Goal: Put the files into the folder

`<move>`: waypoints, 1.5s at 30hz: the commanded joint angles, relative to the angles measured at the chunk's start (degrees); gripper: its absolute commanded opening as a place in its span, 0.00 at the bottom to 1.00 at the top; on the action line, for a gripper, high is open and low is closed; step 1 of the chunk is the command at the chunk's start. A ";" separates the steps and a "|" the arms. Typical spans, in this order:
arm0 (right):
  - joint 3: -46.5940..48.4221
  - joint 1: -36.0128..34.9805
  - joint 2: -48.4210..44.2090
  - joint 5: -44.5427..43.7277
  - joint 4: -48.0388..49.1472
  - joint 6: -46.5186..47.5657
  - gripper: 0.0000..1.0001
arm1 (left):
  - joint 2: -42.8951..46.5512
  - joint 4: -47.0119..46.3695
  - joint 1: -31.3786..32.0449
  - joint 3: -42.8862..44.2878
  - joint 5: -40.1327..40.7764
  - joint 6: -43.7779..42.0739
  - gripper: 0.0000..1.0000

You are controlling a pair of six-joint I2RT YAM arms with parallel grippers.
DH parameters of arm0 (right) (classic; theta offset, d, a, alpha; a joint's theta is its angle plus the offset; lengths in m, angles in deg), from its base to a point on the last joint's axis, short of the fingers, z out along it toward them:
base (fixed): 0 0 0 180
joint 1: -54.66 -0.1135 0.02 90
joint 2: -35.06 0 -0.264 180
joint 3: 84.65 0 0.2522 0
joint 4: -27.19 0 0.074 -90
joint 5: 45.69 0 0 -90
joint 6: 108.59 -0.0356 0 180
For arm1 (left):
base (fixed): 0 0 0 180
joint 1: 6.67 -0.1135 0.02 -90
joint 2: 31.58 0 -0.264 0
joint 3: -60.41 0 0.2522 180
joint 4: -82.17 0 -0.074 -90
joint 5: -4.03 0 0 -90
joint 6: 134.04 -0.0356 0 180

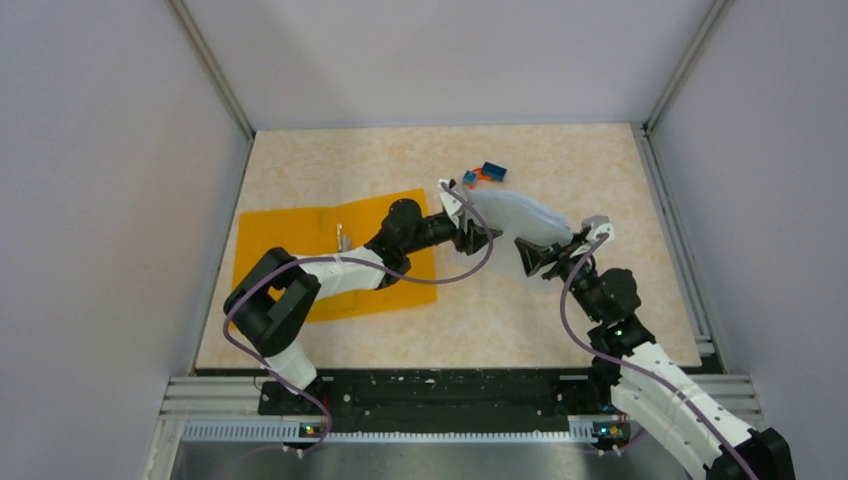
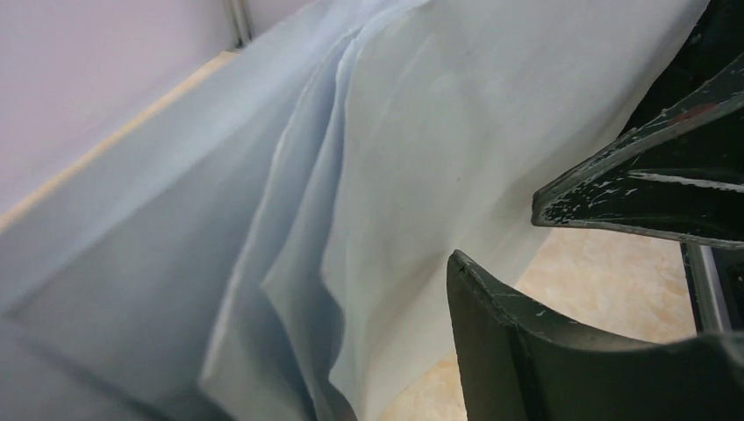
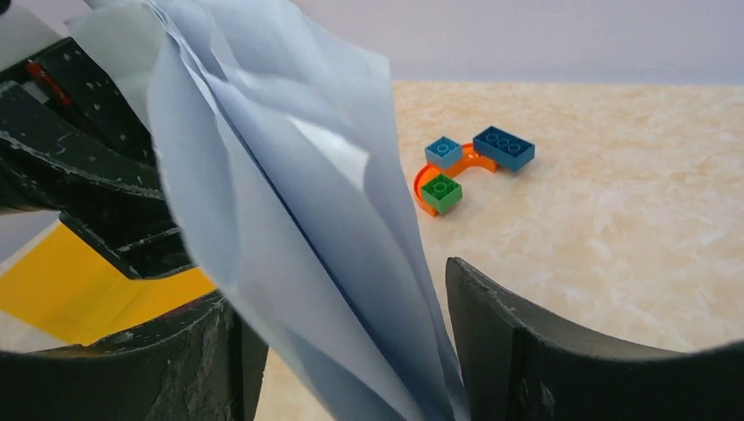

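Note:
The files (image 1: 520,215), a bunch of white sheets, stand bowed and fanned above the table between my two grippers. My left gripper (image 1: 470,237) is at their left end. In the left wrist view the sheets (image 2: 368,175) fill the frame. Only one left finger (image 2: 544,351) shows, with a strip of table between it and the sheets; the other is hidden behind them. My right gripper (image 1: 538,258) is at their right end. Its jaws (image 3: 342,298) are apart, with the sheets (image 3: 289,202) passing between them against the right finger. The orange folder (image 1: 290,235) lies open at left under my left arm.
A metal clip (image 1: 341,238) sits on the folder. Small blue, green and orange toy blocks (image 1: 483,173) lie just behind the sheets, also in the right wrist view (image 3: 465,162). Walls and metal rails enclose the table on three sides.

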 commanded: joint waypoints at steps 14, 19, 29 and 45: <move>0.70 -0.63 -2.86 -5.32 -5.70 -0.26 0.74 | -0.16 -1.06 -0.29 1.42 -6.32 2.09 0.31; 0.71 -0.58 -4.37 -6.93 -6.49 -0.18 0.81 | 0.15 1.09 -0.25 1.61 -7.76 -0.18 0.10; 7.22 -0.58 -3.68 -0.09 -8.69 2.73 0.87 | 7.76 13.22 -0.26 4.07 -10.42 -11.32 0.00; 32.15 -0.43 1.42 26.86 -16.72 3.75 0.88 | 31.40 48.96 -0.88 17.18 -13.00 -23.50 0.00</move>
